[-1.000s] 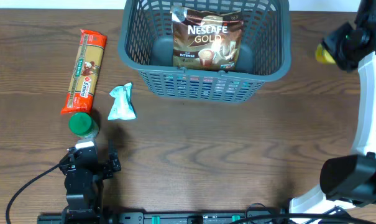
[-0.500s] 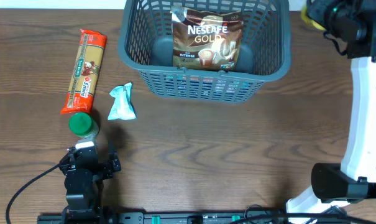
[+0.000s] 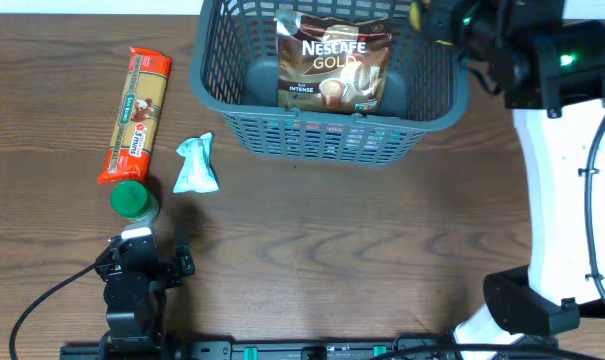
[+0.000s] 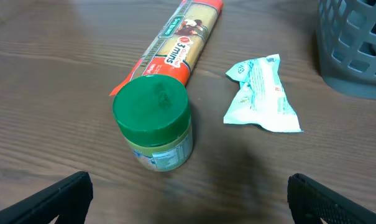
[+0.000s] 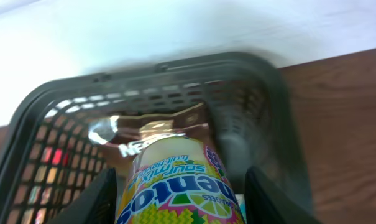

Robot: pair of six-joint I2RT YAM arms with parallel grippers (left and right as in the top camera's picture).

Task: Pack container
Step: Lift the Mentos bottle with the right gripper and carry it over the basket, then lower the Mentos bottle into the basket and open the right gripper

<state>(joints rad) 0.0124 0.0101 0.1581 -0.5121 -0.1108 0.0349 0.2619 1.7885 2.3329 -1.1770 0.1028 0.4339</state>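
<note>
The dark grey lattice container [image 3: 327,135] stands at the table's back centre with a Nescafe Gold pouch [image 3: 332,58] inside; it also shows in the right wrist view [image 5: 281,124]. My right gripper [image 3: 432,15] is shut on a yellow Mentos bottle [image 5: 181,180] and holds it over the container's right rim. My left gripper [image 3: 142,262] is open and empty at the front left, just in front of a green-lidded jar [image 4: 153,121]. A red pasta packet [image 3: 137,115] and a light blue sachet [image 3: 196,165] lie left of the container.
A white wall edge runs behind the table in the right wrist view. The right arm's white base [image 3: 552,300] stands at the front right. A black rail [image 3: 282,350] runs along the front edge.
My right arm has swung left with the Mentos bottle, from beside the container's right side to over its right rim. The left arm has not moved.
</note>
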